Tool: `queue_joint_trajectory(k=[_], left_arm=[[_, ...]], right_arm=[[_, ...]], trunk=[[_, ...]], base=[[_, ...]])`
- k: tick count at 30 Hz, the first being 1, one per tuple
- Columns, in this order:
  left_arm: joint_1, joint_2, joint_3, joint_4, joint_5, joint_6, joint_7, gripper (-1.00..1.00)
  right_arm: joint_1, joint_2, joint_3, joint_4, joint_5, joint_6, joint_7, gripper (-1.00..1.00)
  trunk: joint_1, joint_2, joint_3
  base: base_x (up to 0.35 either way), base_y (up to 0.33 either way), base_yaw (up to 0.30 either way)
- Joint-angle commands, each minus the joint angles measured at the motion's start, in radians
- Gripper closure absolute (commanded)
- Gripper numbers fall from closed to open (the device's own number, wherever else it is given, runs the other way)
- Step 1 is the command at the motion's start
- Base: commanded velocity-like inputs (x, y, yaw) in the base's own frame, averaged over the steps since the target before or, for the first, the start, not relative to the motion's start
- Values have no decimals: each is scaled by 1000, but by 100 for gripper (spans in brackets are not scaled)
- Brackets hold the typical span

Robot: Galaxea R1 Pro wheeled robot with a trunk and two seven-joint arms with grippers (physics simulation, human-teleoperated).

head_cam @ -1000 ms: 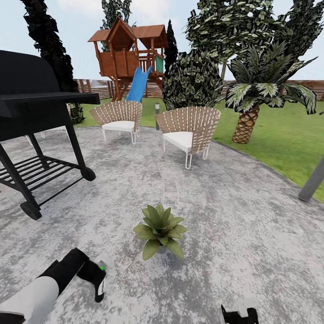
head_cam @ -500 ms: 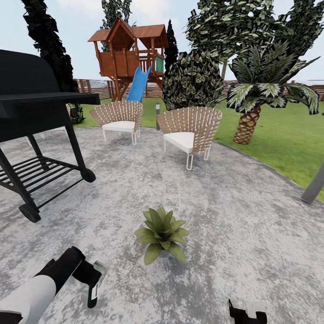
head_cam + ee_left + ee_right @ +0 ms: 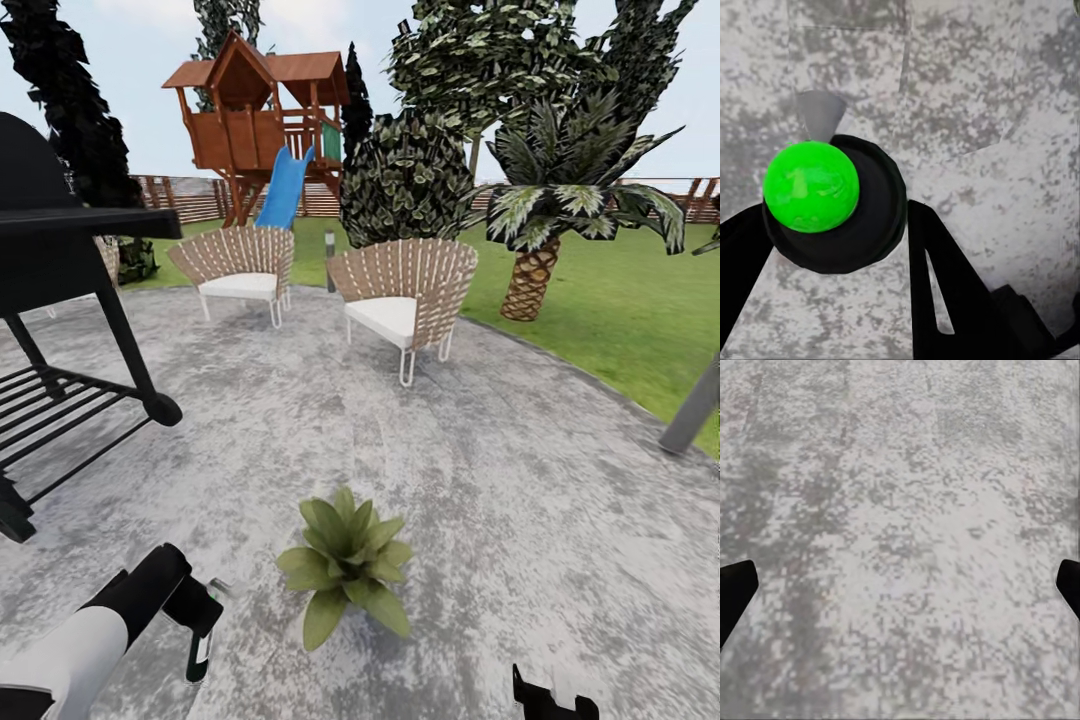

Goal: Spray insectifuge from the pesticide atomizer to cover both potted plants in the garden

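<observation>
Spray bottle (image 3: 832,206) was in my left claw (image 3: 200,630), seen end-on from the left wrist camera: dark round body with a bright green cap, pale nozzle tip poking out beside it. Fingers closed against both sides of the body, so the grip looked firm. In the head view it hung low over the patio (image 3: 520,480), pointing down at the paving, not at any leaves.

Potted plant (image 3: 345,565) sat just beside that claw, toward my right, on the grey patio. Leaves looked plain green, no whitish specks I could make out, so my read: spraying not started on this one. Second plant wasn't anywhere I could point to.

Right claw (image 3: 553,700) was low at the edge of the head view, holding nothing; its wrist camera had the two finger tips wide apart over bare paving.

Further out: two wicker chairs (image 3: 405,300), black grill (image 3: 60,250) on my left, a palm (image 3: 550,220) on the lawn, a playhouse with a blue slide (image 3: 285,185) at the back.

Risks from here:
- Nozzle aimed at the ground; firing now would wet the patio, not the leaves.
- Spraying from one side could leave the far leaves bare, so coverage falls short.
- Swinging in low could clip the plant and tip it.
</observation>
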Motion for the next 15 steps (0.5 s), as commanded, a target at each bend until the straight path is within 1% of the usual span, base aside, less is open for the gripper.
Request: queue_joint_trajectory(k=[1,4,6,7,8,9,10,11,12,13,15], left_arm=[[0,3,0,-1,-10,2,-9,100],[3,5,-2,5,-13,1,-9,100],[3,5,-3,8,-24,1,-13,100],[3,5,-3,9,-43,2,-20,100],[3,5,-3,10,-74,3,-37,100],[2,5,-2,10,-98,7,-54,100],[1,4,-2,8,-141,19,-98,100],[1,5,-2,5,-170,27,-129,100],[0,6,1,-1,-221,37,-179,100],[0,7,3,-4,-247,40,-201,100],[0,6,7,-6,-262,41,-212,100]], right_arm=[[0,0,9,0,-4,-1,-6,-100],[0,0,9,0,-4,-1,-6,-100],[0,0,9,0,-4,-1,-6,-100],[0,0,9,0,-4,-1,-6,-100],[0,0,9,0,-4,-1,-6,-100],[0,0,9,0,-4,-1,-6,-100],[0,0,9,0,-4,-1,-6,-100],[0,0,9,0,-4,-1,-6,-100],[0,0,9,0,-4,-1,-6,-100],[0,-1,9,0,-4,-1,-6,-100],[0,0,9,0,-4,-1,-6,-100]], trunk=[[0,0,-1],[0,0,-1],[0,0,-1],[0,0,-1],[0,0,-1],[0,0,-1],[0,0,-1],[0,0,-1],[0,0,-1],[0,0,-1],[0,0,-1]], base=[[211,0,-55],[85,0,-17],[15,0,-3],[6,0,-1],[3,0,-1],[2,0,0],[1,0,0],[0,0,0],[0,0,0],[0,0,0],[0,0,-23]])
